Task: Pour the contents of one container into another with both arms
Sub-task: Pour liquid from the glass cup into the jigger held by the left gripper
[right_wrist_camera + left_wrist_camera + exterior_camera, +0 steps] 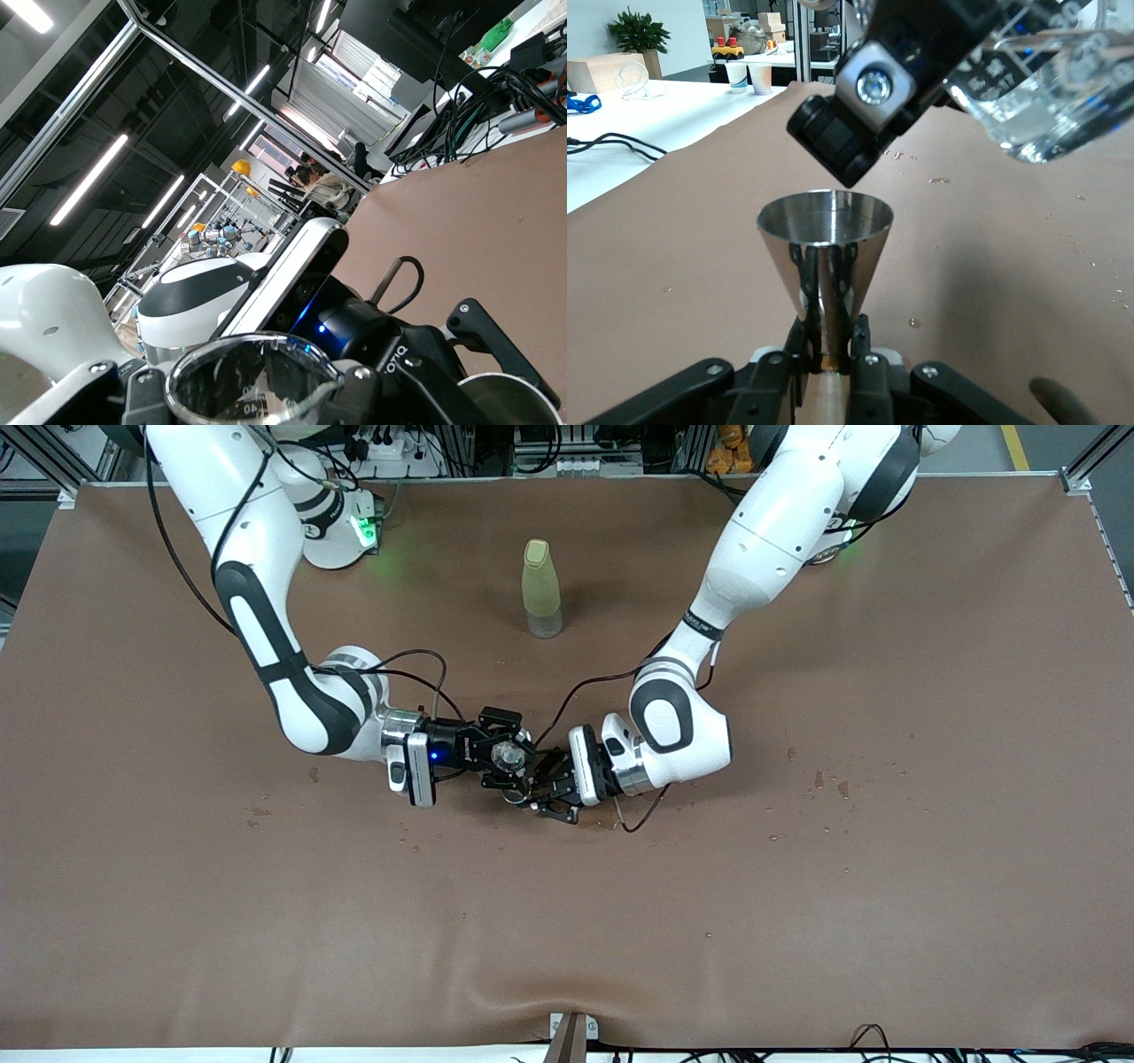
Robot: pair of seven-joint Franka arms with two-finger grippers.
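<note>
While the left claw grips a steel cup, the right claw's beaker tilts above.

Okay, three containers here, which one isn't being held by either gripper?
The yellow-green bottle, standing alone on the table, farther from the front camera than both grippers.

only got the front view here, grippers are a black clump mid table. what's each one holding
Observer: The left gripper is shut on the stem of a metal cone cup, upright.
Operator: and the right one
Observer: The right gripper is shut on a clear glass beaker, tilted above the cup.
Operator: anything in the cup
Observer: The left wrist view shows no liquid near its rim.
Operator: table dry?
Observer: No, droplets dot the brown table around the cup.
</note>
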